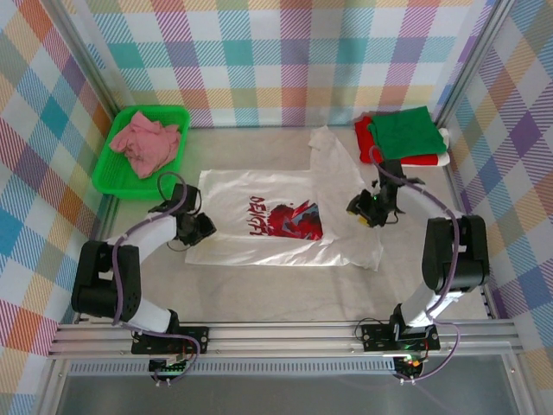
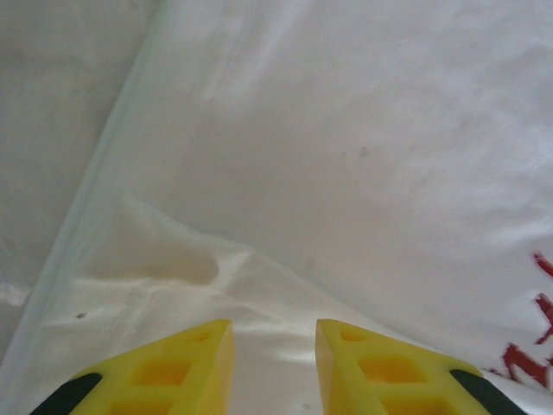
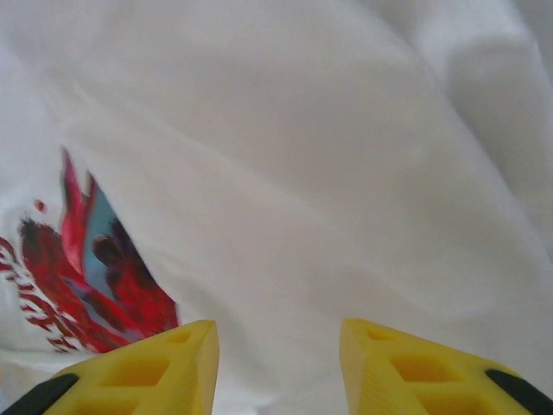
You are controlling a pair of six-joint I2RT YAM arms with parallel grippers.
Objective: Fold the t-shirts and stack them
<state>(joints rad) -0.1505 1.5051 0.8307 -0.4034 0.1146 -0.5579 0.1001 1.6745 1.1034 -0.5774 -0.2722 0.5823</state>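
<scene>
The white printed t-shirt (image 1: 276, 186) lies flat at the centre of the table (image 1: 285, 294), long axis left to right; the left gripper (image 1: 200, 229) sits at its left edge and the right gripper (image 1: 363, 210) over its right part, each with jaws parted above the cloth.

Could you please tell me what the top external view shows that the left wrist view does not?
Top view: the green tray holding a pink shirt, a folded green shirt on a red shirt at far right, and the right gripper over the white shirt. Left wrist view: a raised wrinkle near the shirt's edge, just ahead of the parted fingers of the left gripper. Both: the white shirt, its red print and the left gripper.
</scene>
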